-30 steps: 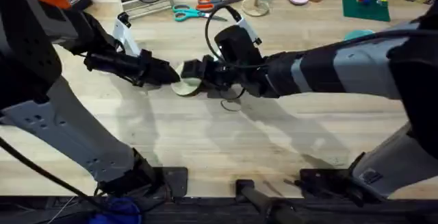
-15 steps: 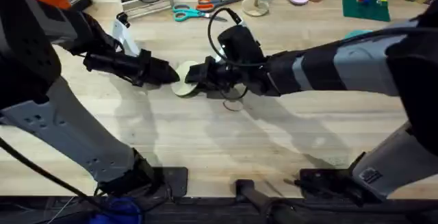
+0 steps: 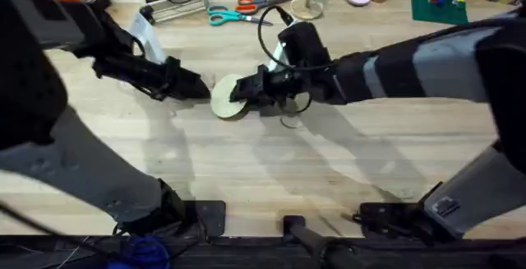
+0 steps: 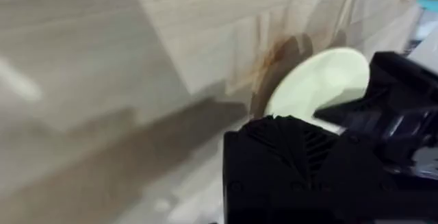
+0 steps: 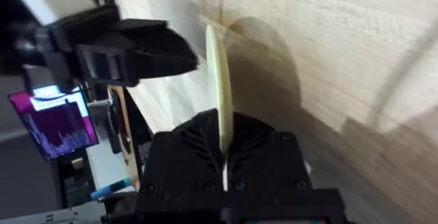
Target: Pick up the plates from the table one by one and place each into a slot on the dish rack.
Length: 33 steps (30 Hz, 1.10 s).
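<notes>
Standing on edge above the bench [image 3: 246, 170], the pale yellow-green plate [image 3: 226, 98] was off the surface near the middle, gripped at its rim by the right tool [image 3: 245, 95]. The right wrist view showed this plainly: the plate [image 5: 217, 73] ran edge-on straight into that tool, which was clenched on it from both sides. Half a second before, the plate had sat lower and was half hidden between the two tools. Now its round face was turned more fully toward the overhead camera, and the right arm had shifted a little back toward its base, taking the plate along.

The left tool [image 3: 197, 88] lay just beside the plate's opposite rim, pointing at it. It was clenched; whether it touched the plate, I could not tell. From the left wrist the plate [image 4: 321, 80] appeared just beyond that tool, with the right tool [image 4: 393, 111] dark against its far side.

I judged that the plate's weight had passed to the right arm, so the pick was done and the carry to the dish rack was not. The upright pose suited a slot.

Scissors [image 3: 234, 11] and a green baseplate [image 3: 440, 7] lay at the bench's far edge, well apart from all this.
</notes>
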Motion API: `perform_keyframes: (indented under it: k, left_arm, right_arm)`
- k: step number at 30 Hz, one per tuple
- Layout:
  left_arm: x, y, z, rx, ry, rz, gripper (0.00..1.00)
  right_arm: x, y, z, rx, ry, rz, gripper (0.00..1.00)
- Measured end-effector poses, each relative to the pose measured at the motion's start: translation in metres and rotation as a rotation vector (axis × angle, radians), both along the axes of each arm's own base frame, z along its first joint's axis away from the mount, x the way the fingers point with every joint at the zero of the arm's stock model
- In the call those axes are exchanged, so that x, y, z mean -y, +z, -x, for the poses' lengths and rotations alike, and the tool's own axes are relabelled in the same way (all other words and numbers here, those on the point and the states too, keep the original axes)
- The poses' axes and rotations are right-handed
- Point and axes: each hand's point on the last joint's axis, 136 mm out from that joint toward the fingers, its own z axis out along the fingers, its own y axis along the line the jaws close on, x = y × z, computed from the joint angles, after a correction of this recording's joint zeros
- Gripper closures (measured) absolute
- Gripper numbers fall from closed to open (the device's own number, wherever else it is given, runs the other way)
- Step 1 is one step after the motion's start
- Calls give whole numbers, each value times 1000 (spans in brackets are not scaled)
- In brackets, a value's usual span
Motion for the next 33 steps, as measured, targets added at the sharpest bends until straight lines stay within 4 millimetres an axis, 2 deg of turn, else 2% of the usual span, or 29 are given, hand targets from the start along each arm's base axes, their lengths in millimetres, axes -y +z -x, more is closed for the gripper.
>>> perform_keyframes:
  k: [1, 2, 8, 12, 17, 21, 22, 29, 33]
  left_arm:
    - [-3, 6, 1, 12, 0, -26, 960]
    - [-8, 25, 5, 50, 0, -80, 961]
    - [-10, 63, 8, 150, 17, -152, 959]
    - [-8, 88, 16, 199, 30, -182, 961]
    - [-2, 116, 34, 246, 39, -207, 960]
    - [1, 132, 46, 289, 44, -232, 960]
    - [3, 143, 52, 322, 52, -250, 960]
    - [7, 159, 66, 376, 59, -283, 952]
    - [8, 164, 74, 389, 62, -305, 898]
  right_arm:
    - [3, 2, -1, 6, 5, 1, 971]
    - [13, 12, -2, 34, 22, 6, 970]
    - [36, 26, -3, 87, 48, 46, 969]
    - [61, 30, 0, 105, 57, 108, 969]
    - [102, 41, 0, 147, 44, 219, 970]
    - [132, 61, -6, 227, 29, 302, 970]
    - [156, 78, -8, 279, 19, 374, 970]
    - [219, 103, -6, 335, 26, 601, 970]
    - [254, 117, -7, 358, 26, 743, 970]
